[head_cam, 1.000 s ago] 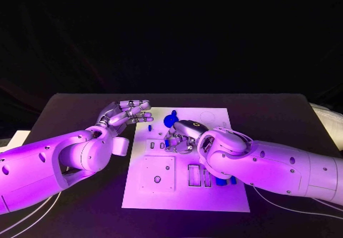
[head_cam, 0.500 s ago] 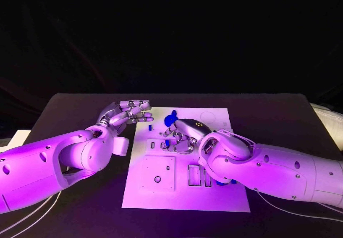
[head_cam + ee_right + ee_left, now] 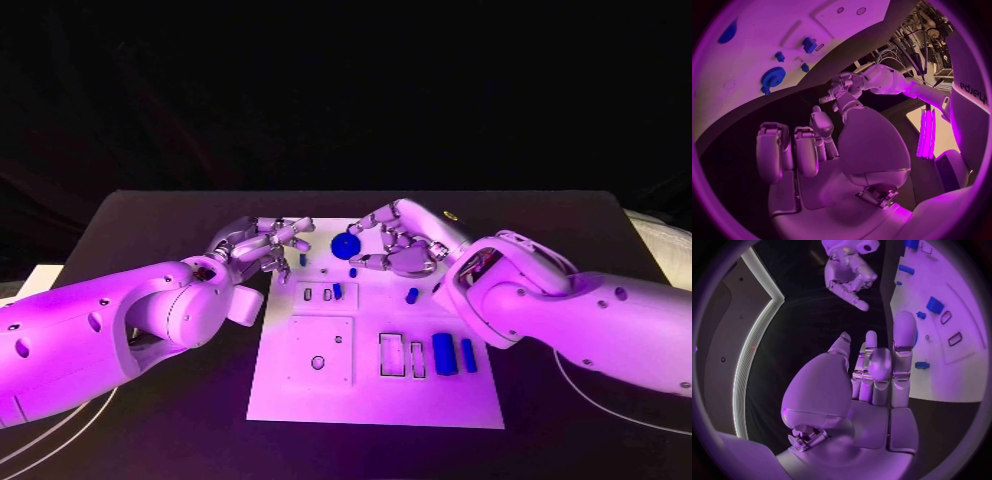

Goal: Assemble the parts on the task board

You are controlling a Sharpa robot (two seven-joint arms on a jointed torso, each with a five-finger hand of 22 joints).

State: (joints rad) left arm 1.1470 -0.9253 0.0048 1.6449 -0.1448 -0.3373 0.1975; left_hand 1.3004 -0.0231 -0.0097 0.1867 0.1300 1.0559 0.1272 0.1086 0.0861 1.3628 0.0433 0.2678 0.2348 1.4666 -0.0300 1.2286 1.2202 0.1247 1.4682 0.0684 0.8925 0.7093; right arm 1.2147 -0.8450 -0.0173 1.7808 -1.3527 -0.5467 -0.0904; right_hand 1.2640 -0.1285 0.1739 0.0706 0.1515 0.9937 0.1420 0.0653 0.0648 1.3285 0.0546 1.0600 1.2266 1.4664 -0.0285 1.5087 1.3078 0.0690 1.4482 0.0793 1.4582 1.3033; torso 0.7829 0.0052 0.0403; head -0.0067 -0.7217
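The white task board (image 3: 375,400) lies in the middle of the table. A blue gear (image 3: 345,243) sits near its far edge. Small blue parts stand at mid-board (image 3: 336,290), and two longer blue parts (image 3: 444,352) lie at the right. My right hand (image 3: 392,240) hovers over the board's far end just right of the gear, its fingers loosely bent with nothing in them. My left hand (image 3: 267,243) is at the board's far left corner, and the left wrist view shows its fingers (image 3: 873,375) partly bent and holding nothing. The right wrist view shows the gear (image 3: 773,76) beyond my right hand (image 3: 811,150).
A white square plate with holes (image 3: 319,350) and two framed slots (image 3: 392,353) occupy the board's near half. Black table (image 3: 144,215) surrounds the board on all sides. A pale object (image 3: 661,240) lies off the table's right edge.
My right hand has lifted off the board's middle and moved to its far end, uncovering the blue parts at the right. My left hand has shifted slightly toward the board.
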